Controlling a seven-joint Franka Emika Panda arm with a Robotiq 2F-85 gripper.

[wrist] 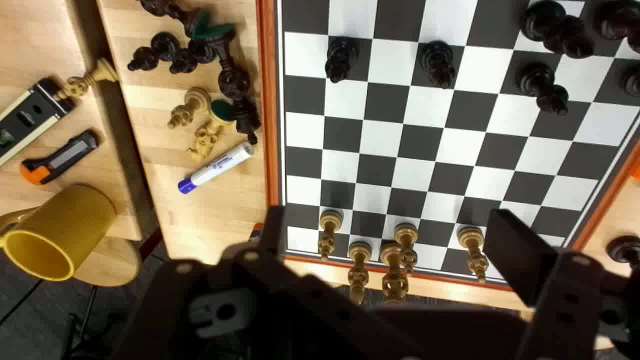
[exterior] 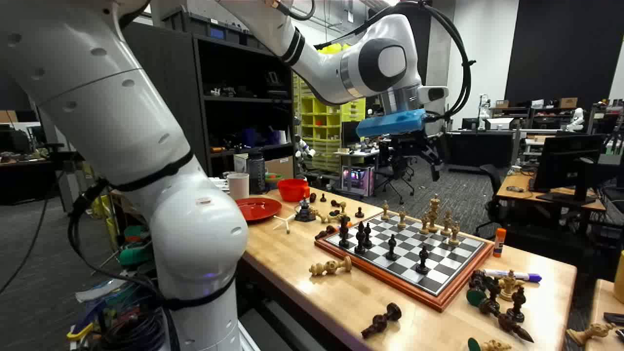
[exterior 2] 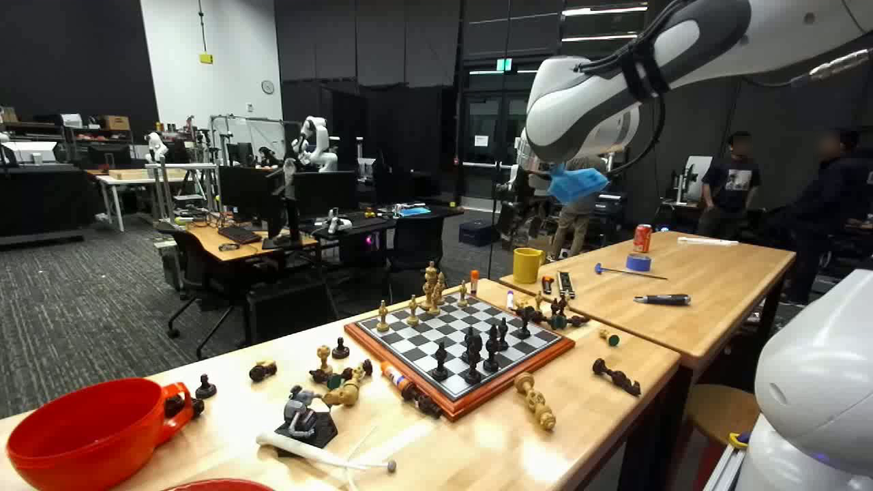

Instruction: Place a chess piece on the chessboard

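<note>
The black and white chessboard (exterior: 380, 276) with a reddish-brown border lies on the wooden table; it also shows in an exterior view (exterior 2: 513, 379) and the wrist view (wrist: 385, 134). Several upright light pieces (exterior: 433, 214) stand along its far side and several dark pieces (exterior: 360, 239) along its near side. A light piece (exterior: 331, 266) and a dark piece (exterior: 381, 321) lie on the table beside the board. My gripper (exterior: 418, 165) is high above the board's far side. In the wrist view its fingers (wrist: 387, 235) are wide apart with nothing held between them.
More pieces (exterior: 495, 297) lie in a cluster with a marker (exterior: 512, 276) beside the board; a glue stick (exterior: 499, 242) stands near its corner. Opposite are a red plate (exterior: 258, 208), red cup (exterior: 292, 189) and small figurine (exterior 2: 303, 416). A second table holds a yellow mug (exterior 2: 526, 265).
</note>
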